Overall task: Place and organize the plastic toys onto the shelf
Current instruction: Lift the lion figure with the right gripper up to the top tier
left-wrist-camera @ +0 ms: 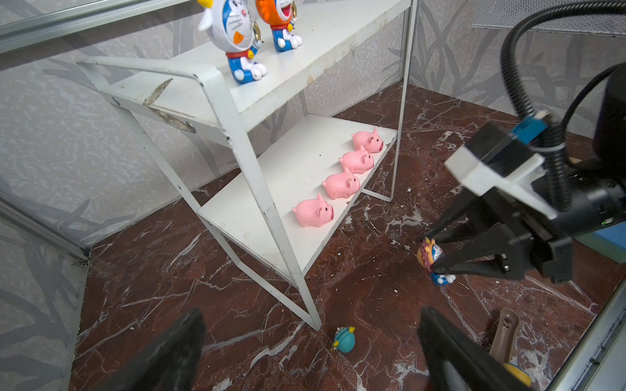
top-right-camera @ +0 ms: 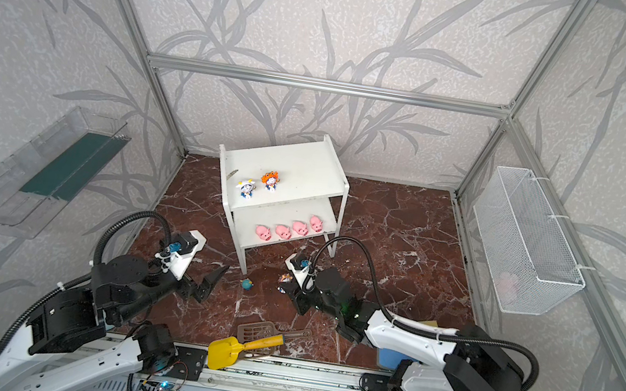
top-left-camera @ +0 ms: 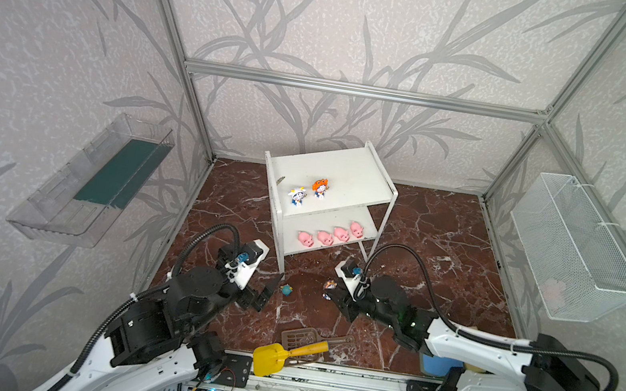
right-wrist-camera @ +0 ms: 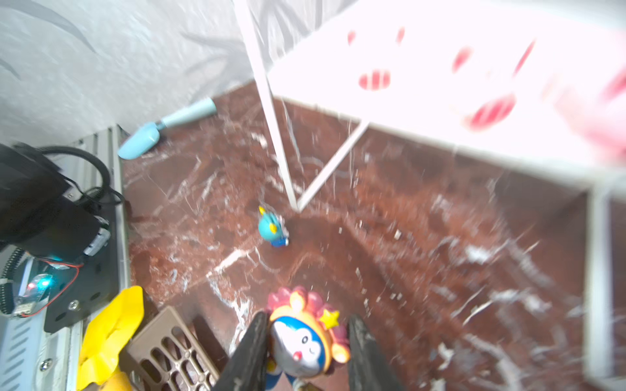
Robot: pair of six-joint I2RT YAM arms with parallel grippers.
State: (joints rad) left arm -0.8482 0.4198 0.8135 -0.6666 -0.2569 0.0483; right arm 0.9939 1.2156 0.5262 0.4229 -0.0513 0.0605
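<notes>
Soft, even light fills both top views, edges bowed. In the right wrist view the white two-tier shelf [right-wrist-camera: 315,74] glares overexposed, and blur smears it and the pigs.

Both top views look down from high in front of the bench [top-left-camera: 443,241] toward the back wall, sharing everything. The left wrist camera looks across at the shelf [left-wrist-camera: 271,189]; the right wrist camera hugs the right end effector [right-wrist-camera: 308,318]. Both wrist views catch the teal figurine [left-wrist-camera: 343,339] and the maned figurine [right-wrist-camera: 305,342].

I look in on pale grey leaf-patterned wallpaper walls [top-left-camera: 350,21], silver aluminium frame bars [top-left-camera: 364,91] and a red-brown white-veined marble floor [top-left-camera: 443,241], all under soft, even light.
</notes>
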